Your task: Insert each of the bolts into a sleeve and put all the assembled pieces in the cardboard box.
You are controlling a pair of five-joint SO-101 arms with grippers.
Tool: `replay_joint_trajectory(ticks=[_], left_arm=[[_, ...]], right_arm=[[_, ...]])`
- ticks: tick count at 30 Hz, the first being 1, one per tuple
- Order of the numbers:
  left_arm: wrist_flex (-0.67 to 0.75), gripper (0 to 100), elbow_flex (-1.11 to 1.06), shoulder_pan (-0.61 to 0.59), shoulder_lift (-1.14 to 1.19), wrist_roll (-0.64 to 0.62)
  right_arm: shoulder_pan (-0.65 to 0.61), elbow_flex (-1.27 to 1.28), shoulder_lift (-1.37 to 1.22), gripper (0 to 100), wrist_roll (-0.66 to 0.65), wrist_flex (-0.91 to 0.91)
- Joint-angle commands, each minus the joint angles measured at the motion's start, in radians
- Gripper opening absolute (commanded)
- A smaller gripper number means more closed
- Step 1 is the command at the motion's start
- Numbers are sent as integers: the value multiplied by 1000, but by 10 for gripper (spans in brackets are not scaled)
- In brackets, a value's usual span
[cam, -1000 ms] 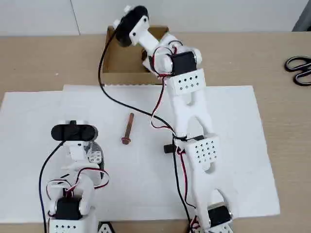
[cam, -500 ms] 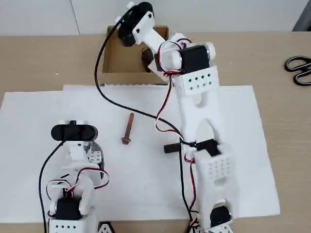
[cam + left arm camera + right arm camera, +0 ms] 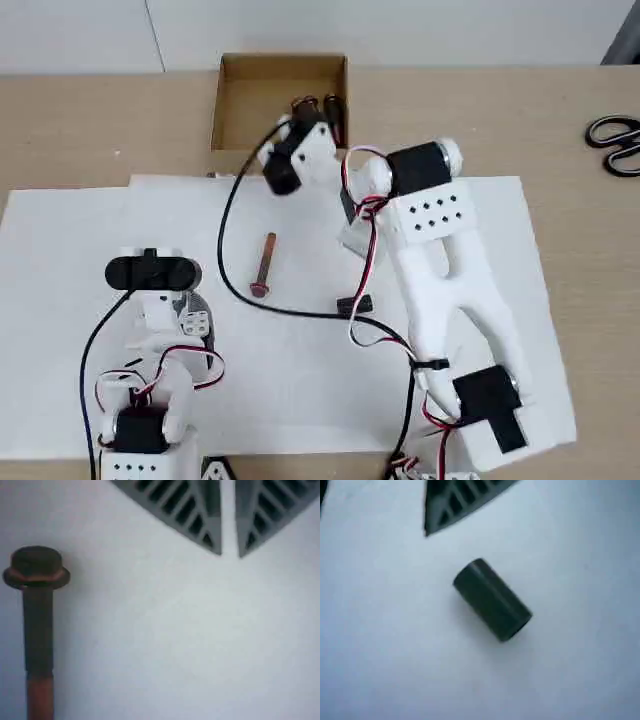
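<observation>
A rusty bolt (image 3: 264, 265) lies loose on the white paper (image 3: 90, 230), its flanged head (image 3: 36, 570) toward the arms. My left gripper (image 3: 197, 318) (image 3: 228, 552) rests shut and empty just beside the bolt's head. A short black sleeve (image 3: 355, 305) (image 3: 492, 600) lies on its side near the paper's middle. My right gripper (image 3: 352, 235) (image 3: 372, 515) hangs open and empty over the paper, a little beyond the sleeve. Assembled pieces (image 3: 318, 108) lie in the right corner of the cardboard box (image 3: 232, 100).
Scissors (image 3: 612, 142) lie at the table's far right edge. A black cable (image 3: 235, 235) from the right arm loops over the paper between the bolt and the sleeve. Bare paper spreads to the left and right of the arms.
The right arm has pulled back from over the box to above the paper, uncovering the assembled pieces in the box. The left arm and the bolt have not moved.
</observation>
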State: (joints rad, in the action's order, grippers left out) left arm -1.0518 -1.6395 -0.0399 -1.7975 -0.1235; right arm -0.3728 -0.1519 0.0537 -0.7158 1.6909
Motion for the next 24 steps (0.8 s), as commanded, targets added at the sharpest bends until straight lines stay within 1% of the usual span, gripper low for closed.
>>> replay_joint_trajectory(ticks=[1,7,11,15,24], left_arm=[[21,6,5,-5,-11,-2],[20,6,5,-14,-11,-2],[23,7,5,-87,-11,-2],[43,7,2,-123,-11,2],[43,7,2,-123,-11,2]], right_arm=[[-30,118,77,136,-89,-5],[-107,258,139,136,-189,-39],[-114,321,154,136,-244,-76],[-110,404,153,136,-313,-154],[-108,606,147,135,-405,-367]])
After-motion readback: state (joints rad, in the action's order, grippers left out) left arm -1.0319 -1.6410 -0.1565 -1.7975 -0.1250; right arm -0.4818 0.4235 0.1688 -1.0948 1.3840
